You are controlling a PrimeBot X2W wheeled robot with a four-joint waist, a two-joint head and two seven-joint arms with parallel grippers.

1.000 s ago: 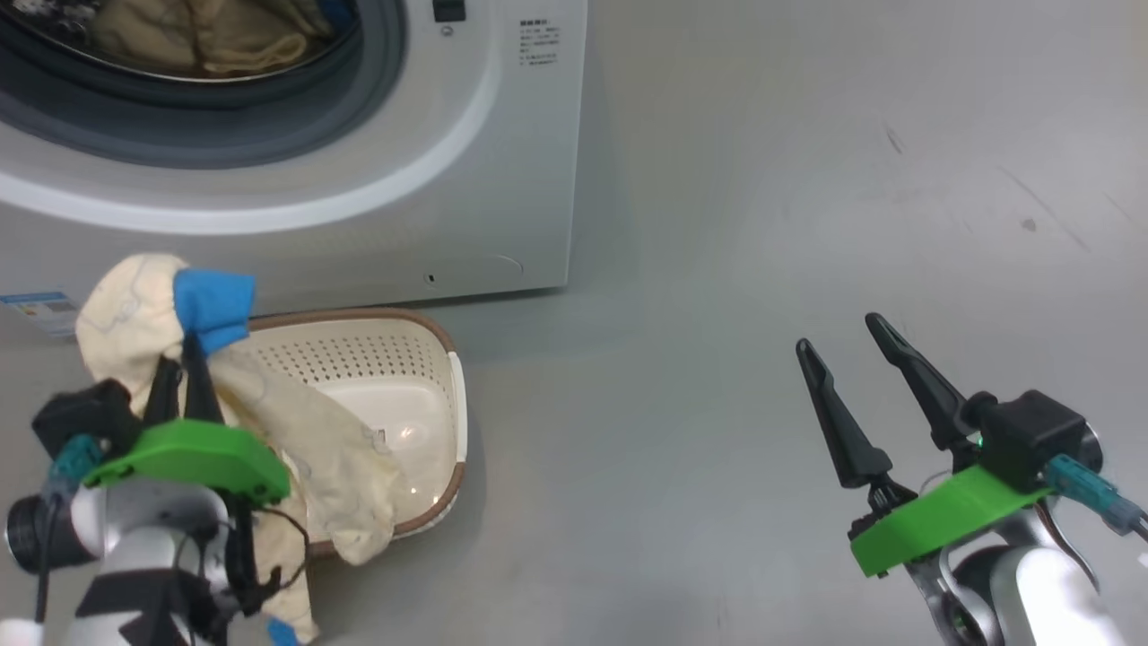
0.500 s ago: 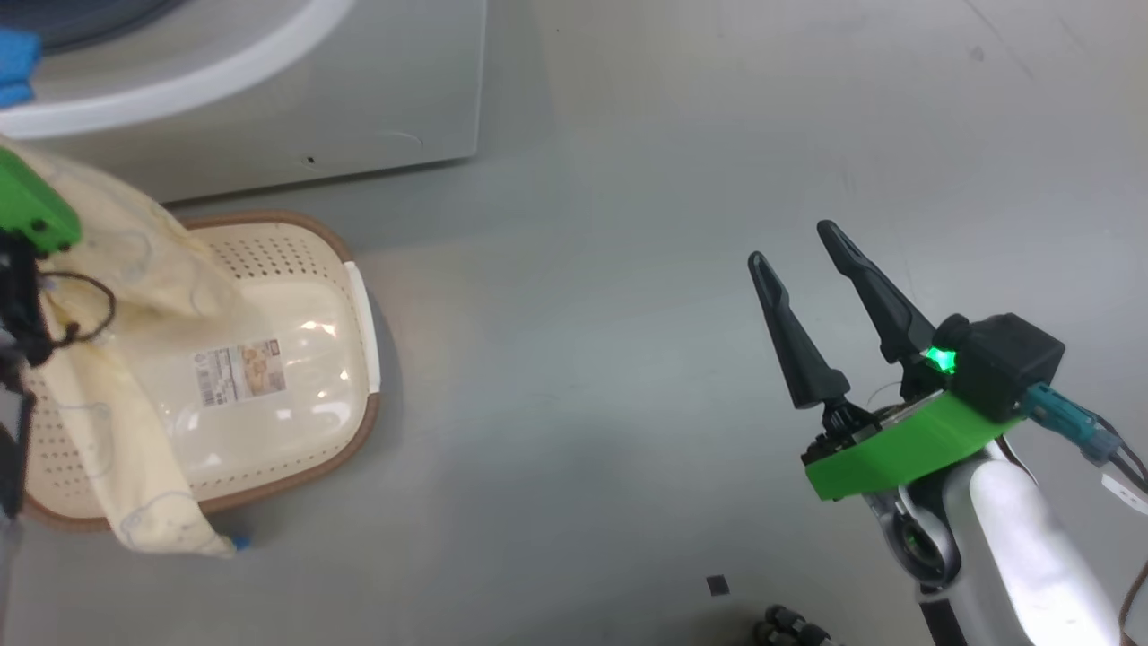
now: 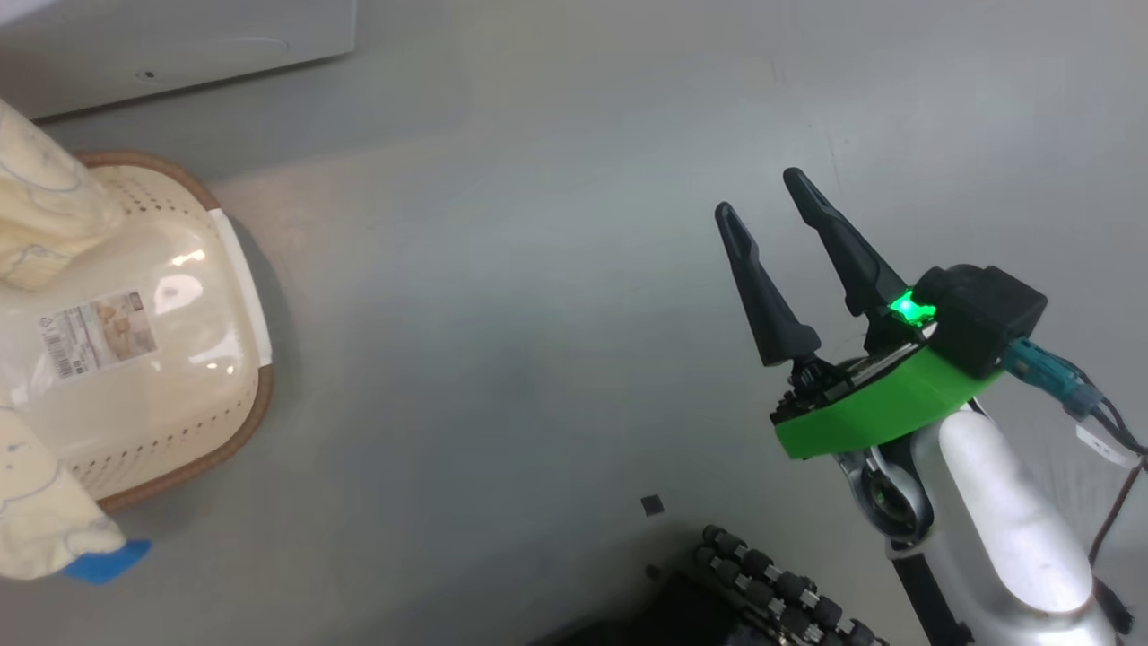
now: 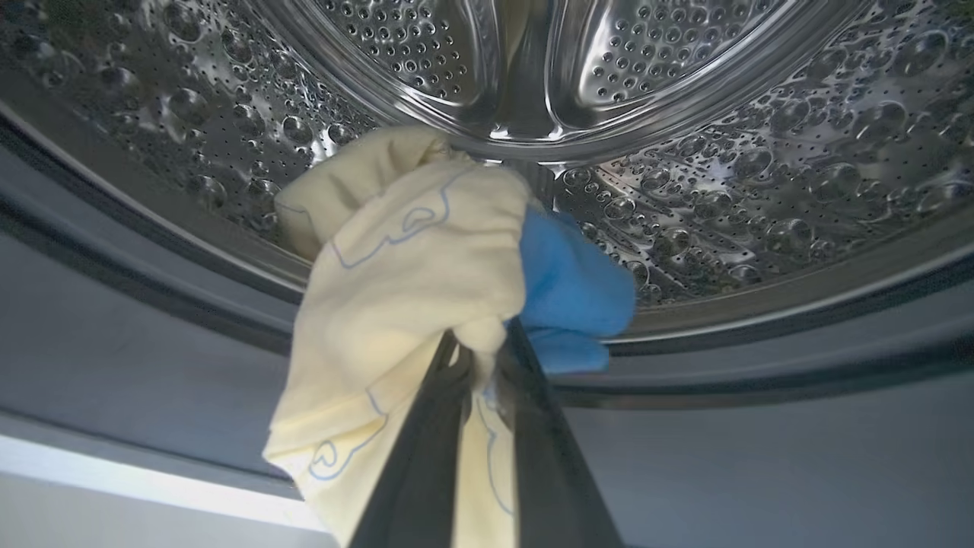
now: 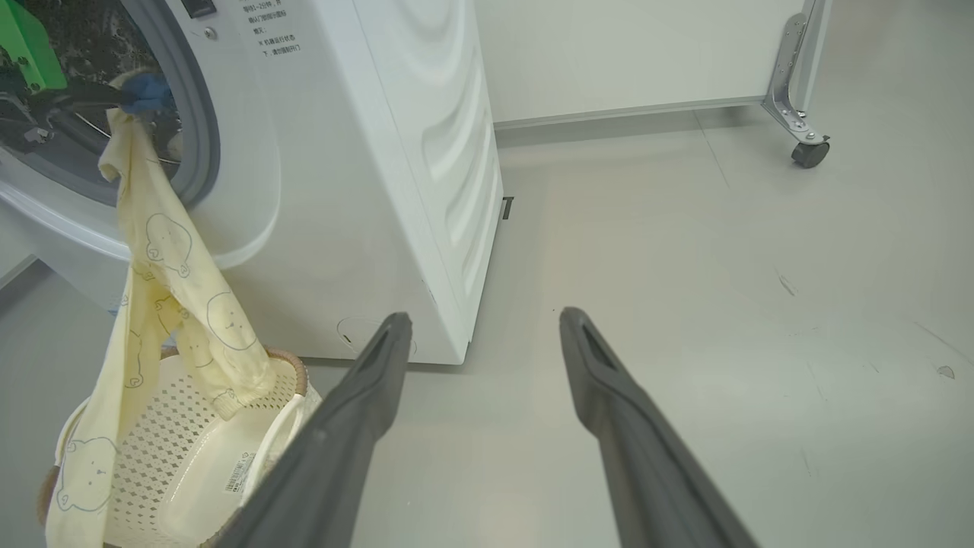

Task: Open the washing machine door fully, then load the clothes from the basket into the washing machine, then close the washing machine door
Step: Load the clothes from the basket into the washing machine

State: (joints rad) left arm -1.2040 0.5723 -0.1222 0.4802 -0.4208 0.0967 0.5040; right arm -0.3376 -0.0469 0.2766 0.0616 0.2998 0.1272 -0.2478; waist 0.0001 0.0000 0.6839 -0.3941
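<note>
Holding the cream bear-print garment (image 4: 411, 259) clenched in the left gripper (image 4: 479, 342) at the washing machine (image 5: 426, 152) mouth, steel drum (image 4: 761, 175) straight ahead. Long tail hanging down the machine's front into the basket (image 3: 242, 422). Right gripper (image 3: 759, 193) spread wide, empty, well right of the machine.

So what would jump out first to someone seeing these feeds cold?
The clothes, a cream garment with a blue patch, pinched in the left end effector at the mouth of the steel drum. The garment's tail hangs down the washing machine front to the basket below. The right end effector stands open over bare floor.
</note>
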